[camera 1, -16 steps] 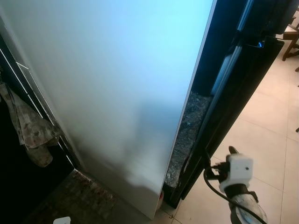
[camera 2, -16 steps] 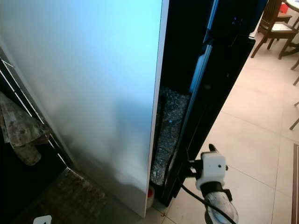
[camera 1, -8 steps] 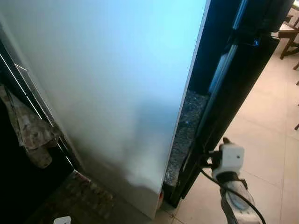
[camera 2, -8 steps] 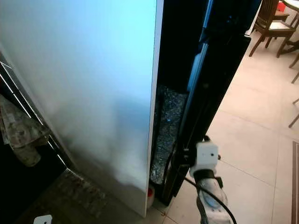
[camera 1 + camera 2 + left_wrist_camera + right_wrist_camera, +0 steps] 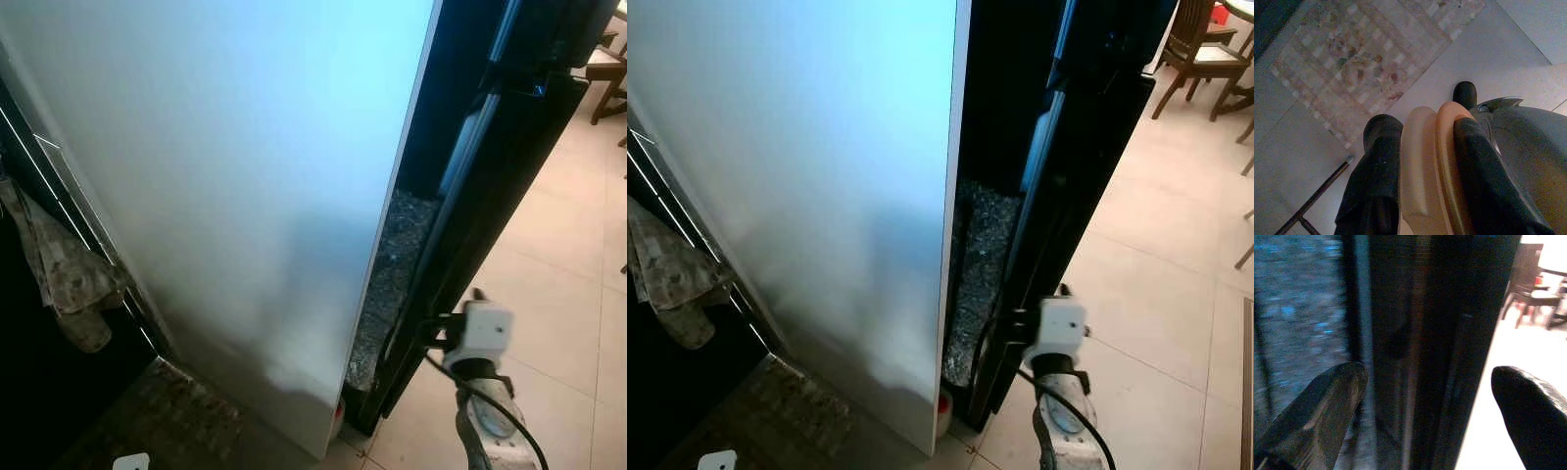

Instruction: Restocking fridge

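Straddling the black fridge door point(image 5: 1449, 357) edge, right gripper point(image 5: 1425, 396) fingers spread; left gripper point(image 5: 1422, 161) fingers clamping a beige object point(image 5: 1432, 161)

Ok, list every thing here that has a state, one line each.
Black fridge door: ajar, its edge between the right gripper's spread fingers.
Right gripper: open, straddling the door edge.
Left gripper: shut on the pale flat items.
Cloth: hanging, crumpled.

Right arm: silver forearm raised from lower right, white wrist camera housing with black cable on top. Right end effector point(image 5: 1425, 396): two black fingers point(image 5: 1317, 401) spread wide apart, the black fridge door edge between them. Left end effector point(image 5: 1422, 161): fingers point(image 5: 1376, 171) pointing downward, clamped on a pale peach-and-orange object point(image 5: 1430, 166).
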`<state>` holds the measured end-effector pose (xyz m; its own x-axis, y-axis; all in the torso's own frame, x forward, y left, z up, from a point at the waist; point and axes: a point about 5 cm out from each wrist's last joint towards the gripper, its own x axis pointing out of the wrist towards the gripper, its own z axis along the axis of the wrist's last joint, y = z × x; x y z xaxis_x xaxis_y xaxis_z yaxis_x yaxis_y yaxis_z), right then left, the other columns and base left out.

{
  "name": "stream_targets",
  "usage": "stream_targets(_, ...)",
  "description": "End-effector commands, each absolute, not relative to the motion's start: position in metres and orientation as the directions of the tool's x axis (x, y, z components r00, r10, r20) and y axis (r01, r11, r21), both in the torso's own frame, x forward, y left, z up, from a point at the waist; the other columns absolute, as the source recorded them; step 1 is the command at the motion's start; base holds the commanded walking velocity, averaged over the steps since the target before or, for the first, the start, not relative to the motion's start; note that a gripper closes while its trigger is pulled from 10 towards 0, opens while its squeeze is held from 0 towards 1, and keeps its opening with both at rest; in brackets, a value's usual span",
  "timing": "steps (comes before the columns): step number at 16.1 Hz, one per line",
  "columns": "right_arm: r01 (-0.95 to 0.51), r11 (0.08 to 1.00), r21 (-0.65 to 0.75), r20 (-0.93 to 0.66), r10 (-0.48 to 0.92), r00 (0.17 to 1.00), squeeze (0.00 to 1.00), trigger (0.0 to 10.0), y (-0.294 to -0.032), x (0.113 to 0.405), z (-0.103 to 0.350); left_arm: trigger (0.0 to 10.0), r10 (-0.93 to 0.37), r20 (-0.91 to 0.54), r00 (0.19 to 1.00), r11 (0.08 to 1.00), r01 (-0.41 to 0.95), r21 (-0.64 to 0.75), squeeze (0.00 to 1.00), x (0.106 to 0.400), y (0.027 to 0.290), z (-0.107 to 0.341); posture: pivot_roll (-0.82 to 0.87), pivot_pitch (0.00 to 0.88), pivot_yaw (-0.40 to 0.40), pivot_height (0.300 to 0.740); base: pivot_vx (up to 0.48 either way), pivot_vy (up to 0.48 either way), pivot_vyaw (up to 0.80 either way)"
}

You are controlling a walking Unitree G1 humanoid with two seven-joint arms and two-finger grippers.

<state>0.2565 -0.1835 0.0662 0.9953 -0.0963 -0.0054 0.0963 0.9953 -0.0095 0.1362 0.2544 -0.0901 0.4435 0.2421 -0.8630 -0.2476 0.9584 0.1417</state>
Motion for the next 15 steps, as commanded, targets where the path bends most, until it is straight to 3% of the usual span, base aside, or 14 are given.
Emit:
stream_targets(1, 0.127, 0.992, 0.008, -0.004, -0.127, 0.992, 0.0, 10.0, -0.188, 0.258, 0.065, 10.0, 0.238, -0.866, 0.439, 0.962, -0.228, 0.149, 0.0, 0.136, 0.256, -0.09, -0.15, 0.0, 0.003, 0.74, 0.0, 0.0, 0.0)
stream_targets(4, 0.162, 0.987, 0.006, 0.021, -0.162, 0.987, 0.0, 10.0, -0.192, 0.261, 0.07, 10.0, 0.237, -0.866, 0.44, 0.962, -0.229, 0.147, 0.0, 0.136, 0.256, -0.09, -0.15, 0.0, 0.004, 0.74, 0.0, 0.0, 0.0)
stream_targets(9, 0.054, 0.998, 0.014, 0.013, -0.055, 0.998, 0.0, 10.0, -0.178, 0.268, 0.07, 10.0, 0.238, -0.865, 0.441, 0.962, -0.23, 0.148, 0.0, 0.137, 0.256, -0.09, -0.15, 0.0, 0.006, 0.74, 0.0, 0.0, 0.0)
stream_targets(15, 0.048, 0.998, 0.029, 0.041, -0.049, 0.998, 0.0, 10.0, -0.174, 0.278, 0.076, 10.0, 0.233, -0.864, 0.446, 0.963, -0.228, 0.142, 0.0, 0.137, 0.255, -0.09, -0.16, 0.0, 0.008, 0.74, 0.0, 0.0, 0.0)
